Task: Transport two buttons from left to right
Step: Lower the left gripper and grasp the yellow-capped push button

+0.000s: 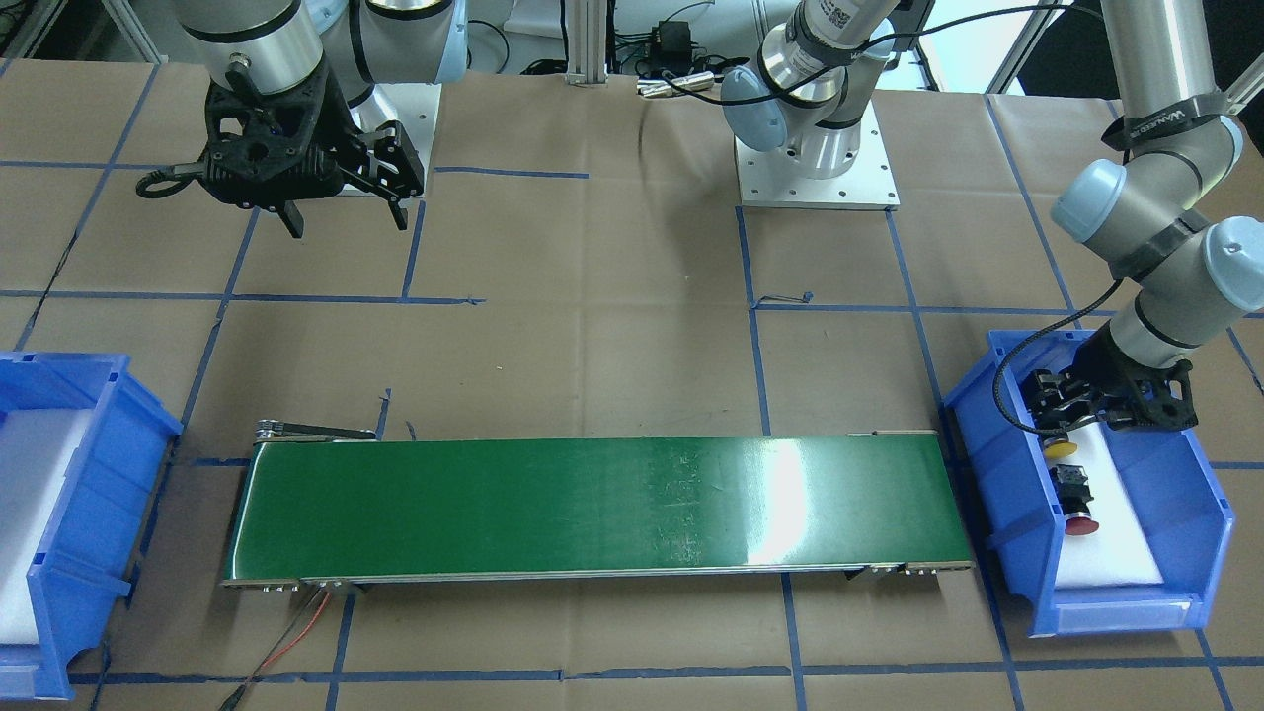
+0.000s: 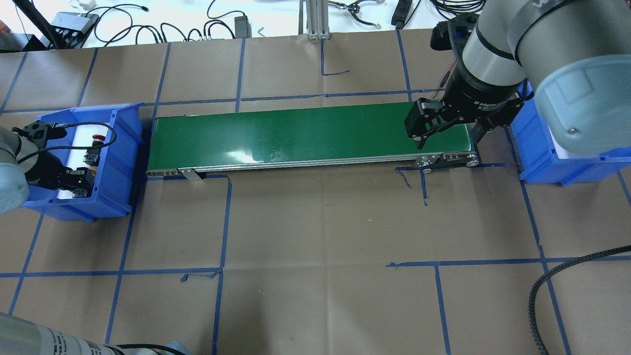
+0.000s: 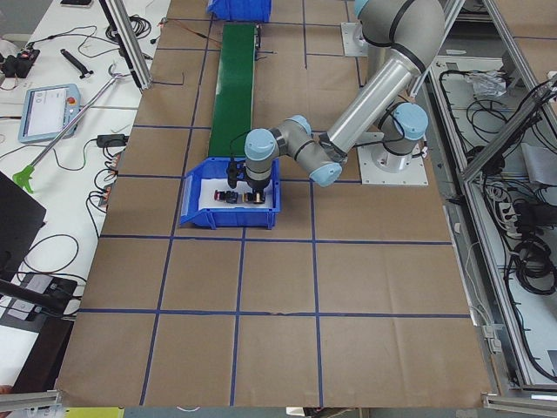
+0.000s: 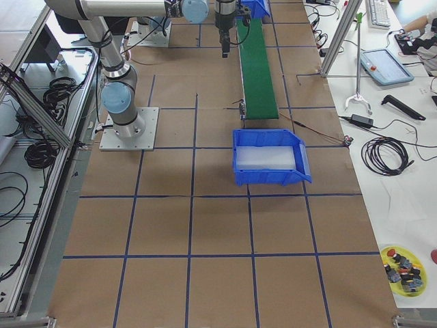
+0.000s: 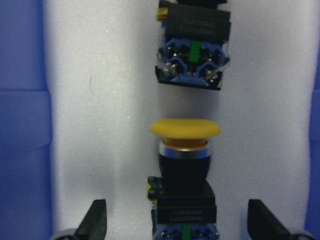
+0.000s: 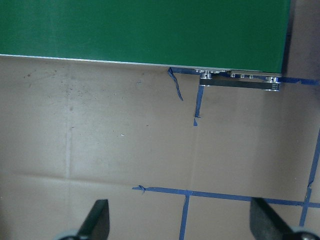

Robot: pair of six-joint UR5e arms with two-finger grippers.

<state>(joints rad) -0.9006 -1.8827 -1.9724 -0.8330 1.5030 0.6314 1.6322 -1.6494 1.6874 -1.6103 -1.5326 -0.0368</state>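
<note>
Two buttons lie on white foam in the blue bin (image 1: 1215,513) on my left side. The yellow-capped button (image 1: 1061,449) (image 5: 185,160) lies between the fingers (image 5: 95,222) of my left gripper (image 1: 1062,427), which is open and low in the bin; the fingers stand apart from its body. The red-capped button (image 1: 1076,504) (image 2: 96,148) lies just beyond it, and in the left wrist view its blocky body (image 5: 192,50) shows terminal end first. My right gripper (image 1: 346,217) (image 2: 446,135) hangs open and holds nothing, above the table near the conveyor's right end.
A green conveyor belt (image 1: 592,504) (image 2: 296,133) runs between the two bins. The blue bin (image 1: 89,444) (image 4: 270,157) on my right side holds only white foam. Blue tape lines cross the brown paper-covered table (image 2: 320,222).
</note>
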